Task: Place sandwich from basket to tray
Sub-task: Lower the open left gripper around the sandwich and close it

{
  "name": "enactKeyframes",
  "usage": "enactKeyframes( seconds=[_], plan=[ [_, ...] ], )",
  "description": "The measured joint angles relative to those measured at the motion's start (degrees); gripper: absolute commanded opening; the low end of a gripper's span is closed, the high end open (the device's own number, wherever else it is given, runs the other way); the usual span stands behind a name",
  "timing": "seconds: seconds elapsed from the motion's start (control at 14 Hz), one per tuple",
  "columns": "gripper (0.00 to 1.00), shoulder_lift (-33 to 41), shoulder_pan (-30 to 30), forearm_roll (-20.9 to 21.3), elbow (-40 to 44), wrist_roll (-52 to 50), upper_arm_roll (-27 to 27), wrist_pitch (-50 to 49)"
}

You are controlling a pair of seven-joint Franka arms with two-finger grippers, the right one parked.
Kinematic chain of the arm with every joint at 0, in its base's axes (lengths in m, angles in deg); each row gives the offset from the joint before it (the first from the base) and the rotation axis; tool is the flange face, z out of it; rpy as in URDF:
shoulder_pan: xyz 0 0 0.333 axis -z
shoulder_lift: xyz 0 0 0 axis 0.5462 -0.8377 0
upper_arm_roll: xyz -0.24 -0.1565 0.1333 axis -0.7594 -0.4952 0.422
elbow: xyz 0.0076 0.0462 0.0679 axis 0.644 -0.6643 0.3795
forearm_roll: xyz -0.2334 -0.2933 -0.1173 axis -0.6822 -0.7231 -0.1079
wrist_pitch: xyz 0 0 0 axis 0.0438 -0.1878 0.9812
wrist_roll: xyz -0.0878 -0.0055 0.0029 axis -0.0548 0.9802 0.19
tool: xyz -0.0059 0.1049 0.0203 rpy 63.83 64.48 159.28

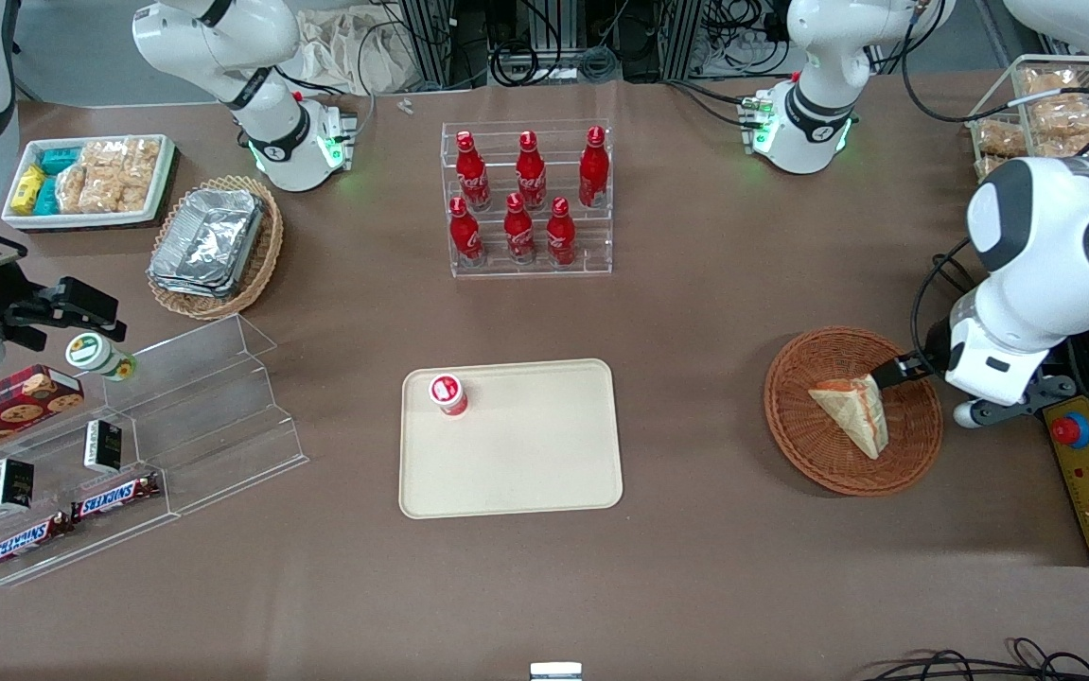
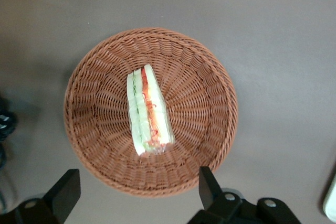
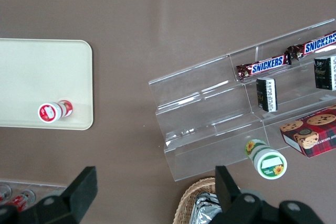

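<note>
Toward the working arm's end of the table from the tray [image 1: 510,438], a cream rectangle with a red-capped cup [image 1: 447,393] on one corner, sits the round wicker basket [image 1: 814,454]. In the basket lies the wrapped sandwich [image 1: 853,413], untouched. Above the basket's edge hangs the gripper [image 2: 137,190], its fingers [image 2: 64,191] spread wide, holding nothing.

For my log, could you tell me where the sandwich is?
The sandwich lies in the basket, toward the working arm's end of the table, under the open pincer.
</note>
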Motion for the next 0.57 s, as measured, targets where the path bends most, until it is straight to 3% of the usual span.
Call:
enactKeyframes(
  seconds=[0.36, 0.57],
  plan=[
    [1.0, -0.22, -1.09, -0.01, -10.83, -8.56, 0.73, 14.89],
    [1.0, -1.35, -1.09, -0.01, -12.53, -11.35, 0.73, 16.78]
  ],
)
